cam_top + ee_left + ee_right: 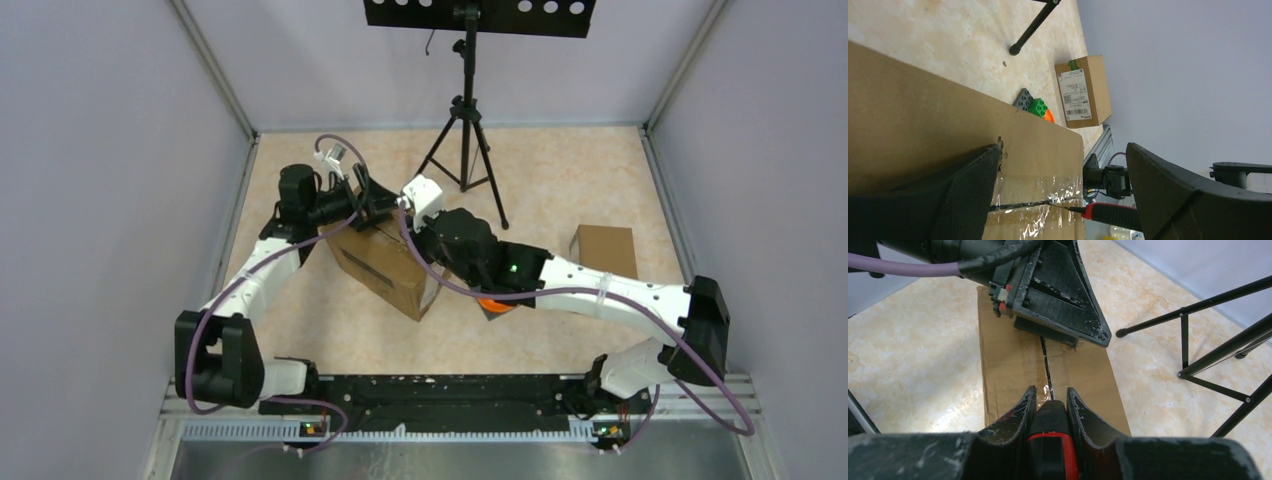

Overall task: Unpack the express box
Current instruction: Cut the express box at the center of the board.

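The right gripper (1048,402) is clamping a cutter (1052,450), aiming it along the taped seam (1046,362) of the box (1008,370). The left gripper (368,200) is standing wide open and empty, at the top of the box, probably to steady it.

Top cam stares down at the whole table (560,190) from above; both wrist cams hug the box (1008,360) seam, probably facing each other.

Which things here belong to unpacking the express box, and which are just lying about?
Job: express box; cutter held by right gripper; open left gripper at the box.
Lying about: small labelled box; toy blocks; tripod.
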`<act>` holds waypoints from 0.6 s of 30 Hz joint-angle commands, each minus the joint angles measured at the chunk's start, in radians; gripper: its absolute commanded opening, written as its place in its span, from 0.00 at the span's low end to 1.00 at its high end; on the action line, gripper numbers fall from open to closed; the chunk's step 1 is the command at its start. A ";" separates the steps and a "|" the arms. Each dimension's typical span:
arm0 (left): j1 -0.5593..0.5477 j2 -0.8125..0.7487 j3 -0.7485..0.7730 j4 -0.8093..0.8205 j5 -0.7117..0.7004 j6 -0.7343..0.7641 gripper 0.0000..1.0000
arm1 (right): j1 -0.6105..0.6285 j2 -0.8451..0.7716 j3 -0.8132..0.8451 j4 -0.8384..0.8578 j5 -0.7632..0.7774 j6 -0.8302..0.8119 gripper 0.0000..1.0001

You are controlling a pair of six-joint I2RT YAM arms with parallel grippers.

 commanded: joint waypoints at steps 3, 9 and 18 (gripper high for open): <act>0.055 -0.096 0.114 -0.279 -0.101 0.106 0.98 | 0.012 -0.010 0.066 -0.016 0.049 0.010 0.00; 0.061 -0.156 0.147 -0.375 -0.282 0.174 0.98 | 0.012 0.008 0.077 -0.019 0.059 0.060 0.00; 0.084 -0.054 0.059 -0.233 -0.235 0.195 0.98 | 0.012 -0.003 0.066 -0.022 0.026 0.013 0.00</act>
